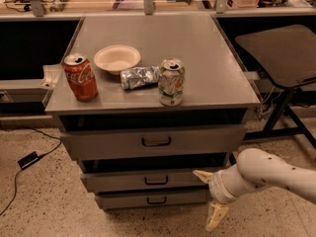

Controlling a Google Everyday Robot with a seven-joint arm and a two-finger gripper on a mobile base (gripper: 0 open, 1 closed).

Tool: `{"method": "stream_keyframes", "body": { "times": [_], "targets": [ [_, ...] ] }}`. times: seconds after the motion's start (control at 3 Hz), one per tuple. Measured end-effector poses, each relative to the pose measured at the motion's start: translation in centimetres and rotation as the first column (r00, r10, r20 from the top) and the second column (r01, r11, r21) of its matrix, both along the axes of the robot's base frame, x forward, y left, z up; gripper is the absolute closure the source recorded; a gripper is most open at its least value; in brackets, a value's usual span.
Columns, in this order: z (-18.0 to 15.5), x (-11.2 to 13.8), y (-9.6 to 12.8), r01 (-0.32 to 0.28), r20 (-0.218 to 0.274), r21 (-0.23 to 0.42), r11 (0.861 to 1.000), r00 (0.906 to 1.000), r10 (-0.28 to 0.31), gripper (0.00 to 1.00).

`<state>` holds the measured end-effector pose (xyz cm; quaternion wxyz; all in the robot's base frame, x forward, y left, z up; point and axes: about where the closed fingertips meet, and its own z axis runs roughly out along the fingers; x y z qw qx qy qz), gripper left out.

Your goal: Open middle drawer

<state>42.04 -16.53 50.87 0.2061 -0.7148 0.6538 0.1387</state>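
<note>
The grey cabinet has three drawers. The middle drawer (118,180) is a wide, shallow grey front with a small dark loop handle (156,180) at its centre, and it looks shut or nearly shut. My gripper (210,197) is at the lower right, just off the right end of the middle and bottom drawer fronts. Its two pale fingers are spread wide, one fingertip (201,174) near the middle drawer's right edge and the other low near the floor. It holds nothing and is well right of the handle.
The taller top drawer (98,143) is above and the narrow bottom drawer (123,200) below. On the cabinet top stand a red cola can (80,77), a white bowl (117,59), a crumpled foil bag (139,76) and a green-white can (171,82). A dark stand (281,58) is on the right and a cable (27,159) on the floor to the left.
</note>
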Motion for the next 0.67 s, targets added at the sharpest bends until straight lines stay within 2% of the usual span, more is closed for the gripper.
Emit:
{"method": "stream_keyframes", "body": {
  "times": [0.33, 0.67],
  "targets": [
    [-1.06, 0.95, -1.01, -0.051, 0.006, 0.064, 0.997, 0.9987, 0.051, 0.00],
    [-1.22, 0.83, -0.12, -0.189, 0.064, 0.121, 0.975, 0.9812, 0.182, 0.00]
  ]
}}
